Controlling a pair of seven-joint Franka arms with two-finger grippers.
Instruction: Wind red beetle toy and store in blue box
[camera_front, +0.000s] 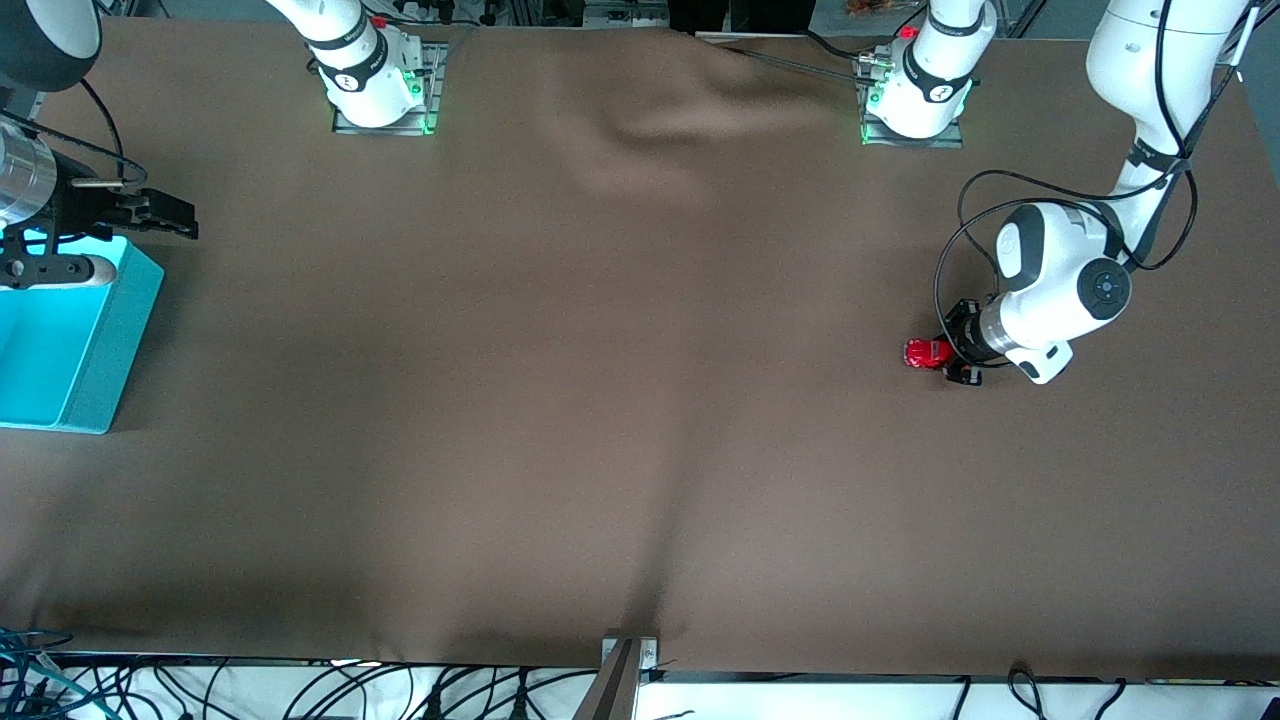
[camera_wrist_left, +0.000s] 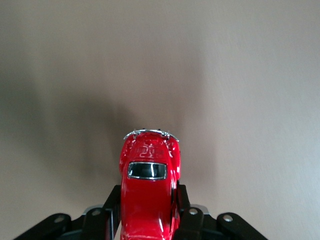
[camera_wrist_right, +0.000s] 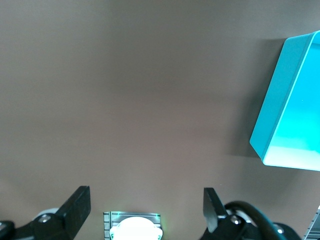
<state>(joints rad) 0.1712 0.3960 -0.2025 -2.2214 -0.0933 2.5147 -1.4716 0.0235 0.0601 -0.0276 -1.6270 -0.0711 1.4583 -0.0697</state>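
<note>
No legible text, label, brand, number or sign anywhere.

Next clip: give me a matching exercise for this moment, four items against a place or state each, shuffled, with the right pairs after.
Items
1. red beetle toy
2. blue box
3. left gripper
4. right gripper

Places or states
A. fingers spread, holding nothing
B. on the table at the right arm's end
C. shut on the toy, low at the tablecloth
D. clamped between two fingers, at the left arm's end

Pairs: 1-D, 2-B, 3-C, 4-A
</note>
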